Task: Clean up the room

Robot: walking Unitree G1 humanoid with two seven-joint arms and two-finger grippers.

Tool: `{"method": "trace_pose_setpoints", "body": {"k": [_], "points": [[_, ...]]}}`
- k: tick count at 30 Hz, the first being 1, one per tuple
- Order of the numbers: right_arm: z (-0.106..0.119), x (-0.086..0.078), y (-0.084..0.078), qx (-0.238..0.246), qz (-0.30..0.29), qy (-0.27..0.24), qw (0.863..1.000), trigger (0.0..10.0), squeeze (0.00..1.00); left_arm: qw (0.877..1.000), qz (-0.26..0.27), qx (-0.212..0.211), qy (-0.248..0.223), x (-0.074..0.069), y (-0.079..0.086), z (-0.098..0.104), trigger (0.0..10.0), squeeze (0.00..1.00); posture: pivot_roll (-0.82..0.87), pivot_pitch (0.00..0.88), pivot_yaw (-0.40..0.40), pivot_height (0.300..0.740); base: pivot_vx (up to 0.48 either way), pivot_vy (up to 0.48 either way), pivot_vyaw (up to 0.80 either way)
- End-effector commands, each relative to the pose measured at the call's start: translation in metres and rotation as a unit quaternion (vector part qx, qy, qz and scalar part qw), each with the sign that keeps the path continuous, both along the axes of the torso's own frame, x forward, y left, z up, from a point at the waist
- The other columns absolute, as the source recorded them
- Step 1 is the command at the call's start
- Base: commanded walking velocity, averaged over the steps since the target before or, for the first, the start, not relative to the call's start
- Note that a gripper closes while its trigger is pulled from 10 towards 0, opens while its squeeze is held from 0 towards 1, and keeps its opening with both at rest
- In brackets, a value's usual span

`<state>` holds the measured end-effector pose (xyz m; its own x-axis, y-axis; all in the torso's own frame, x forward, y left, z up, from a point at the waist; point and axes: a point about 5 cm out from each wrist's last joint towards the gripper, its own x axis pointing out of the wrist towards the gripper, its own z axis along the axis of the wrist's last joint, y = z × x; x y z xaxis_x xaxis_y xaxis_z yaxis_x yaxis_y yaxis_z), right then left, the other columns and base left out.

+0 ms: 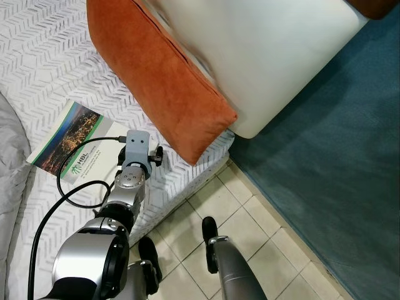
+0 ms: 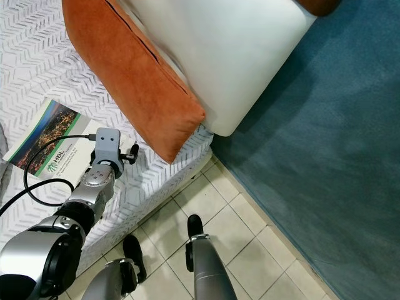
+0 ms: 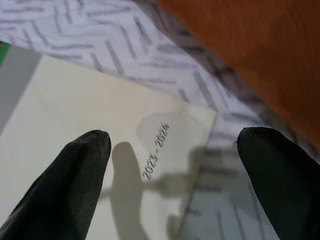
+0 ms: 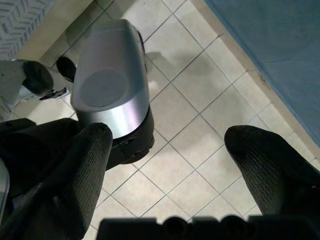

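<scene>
A booklet (image 1: 65,140) with a city photo and a white band lies flat on the bed's chevron cover (image 1: 44,56). My left arm (image 1: 128,187) reaches over the bed's edge beside it. In the left wrist view my left gripper (image 3: 172,170) is open just above the booklet's pale corner (image 3: 100,125), printed "2023 - 2024", with nothing between the fingers. An orange cushion (image 1: 162,81) leans just beyond, with a white cushion (image 1: 262,56) against it. My right arm (image 1: 231,269) hangs idle over the tiles, and my right gripper (image 4: 167,165) is open and holds nothing.
A black cable (image 1: 69,187) loops from my left wrist across the bed. A grey blanket (image 1: 9,144) lies at the far left. Beige tiled floor (image 1: 250,231) runs along the bed's corner, and a blue wall fills the right side.
</scene>
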<state>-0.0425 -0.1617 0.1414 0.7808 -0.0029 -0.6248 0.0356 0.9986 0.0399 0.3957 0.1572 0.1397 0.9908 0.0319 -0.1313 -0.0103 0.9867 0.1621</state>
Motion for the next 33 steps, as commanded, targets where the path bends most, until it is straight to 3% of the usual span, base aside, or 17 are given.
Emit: {"method": "trace_pose_setpoints", "body": {"k": [1, 4, 7, 11, 12, 19, 20, 21, 24, 29, 33], "points": [[-0.006, -0.009, 0.001, 0.008, 0.011, 0.024, 1.000, 10.0, 0.00, 0.997, -0.004, 0.027, 0.067, -0.016, 0.001, -0.037, 10.0, 0.00, -0.65, 0.699, -0.135, 0.740, 0.000, 0.000, 0.00], [-0.004, -0.012, 0.000, 0.006, 0.014, 0.028, 0.999, 10.0, 0.00, 0.995, 0.021, 0.033, 0.086, -0.021, 0.013, -0.045, 10.0, 0.00, -0.66, 0.695, -0.138, 0.740, 0.000, 0.000, 0.00], [-0.003, -0.021, -0.004, -0.001, 0.018, 0.046, 0.999, 10.0, 0.00, 0.993, 0.065, 0.001, 0.098, -0.024, 0.028, -0.049, 10.0, 0.00, -0.66, 0.702, -0.150, 0.740, 0.000, 0.000, 0.00], [-0.002, -0.026, -0.008, -0.005, 0.021, 0.054, 0.998, 10.0, 0.00, 0.991, 0.078, -0.014, 0.110, -0.026, 0.034, -0.052, 10.0, 0.00, -0.66, 0.702, -0.147, 0.740, 0.000, 0.000, 0.00], [-0.003, -0.026, -0.008, -0.005, 0.022, 0.055, 0.998, 10.0, 0.00, 0.989, 0.074, -0.037, 0.124, -0.028, 0.034, -0.056, 10.0, 0.00, -0.65, 0.698, -0.146, 0.740, 0.000, 0.000, 0.00], [-0.007, -0.027, -0.006, 0.000, 0.029, 0.055, 0.998, 10.0, 0.00, 0.989, -0.027, -0.044, 0.141, -0.026, 0.002, -0.058, 10.0, 0.00, -0.64, 0.697, -0.142, 0.740, 0.000, 0.000, 0.00], [-0.009, -0.026, -0.005, 0.002, 0.032, 0.054, 0.998, 10.0, 0.00, 0.982, -0.107, -0.041, 0.151, -0.029, -0.024, -0.063, 10.0, 0.00, -0.62, 0.697, -0.139, 0.740, 0.000, 0.000, 0.00], [-0.009, -0.026, -0.005, 0.002, 0.032, 0.054, 0.998, 10.0, 0.00, 0.982, -0.107, -0.041, 0.151, -0.029, -0.024, -0.063, 10.0, 0.00, -0.62, 0.697, -0.139, 0.740, 0.000, 0.000, 0.00], [-0.012, -0.022, -0.005, 0.005, 0.035, 0.050, 0.998, 10.0, 0.00, 0.964, -0.207, -0.021, 0.166, -0.038, -0.054, -0.071, 10.0, 0.00, -0.61, 0.695, -0.137, 0.740, 0.000, 0.000, 0.00], [-0.016, -0.017, -0.004, 0.008, 0.038, 0.042, 0.998, 10.0, 0.00, 0.938, -0.278, 0.002, 0.207, -0.053, -0.069, -0.089, 10.0, 0.00, -0.59, 0.692, -0.131, 0.740, 0.000, 0.000, 0.00], [-0.018, -0.014, -0.003, 0.010, 0.039, 0.040, 0.998, 10.0, 0.00, 0.933, -0.284, 0.022, 0.221, -0.058, -0.065, -0.095, 10.0, 0.00, -0.58, 0.691, -0.126, 0.740, 0.000, 0.000, 0.00]]}}
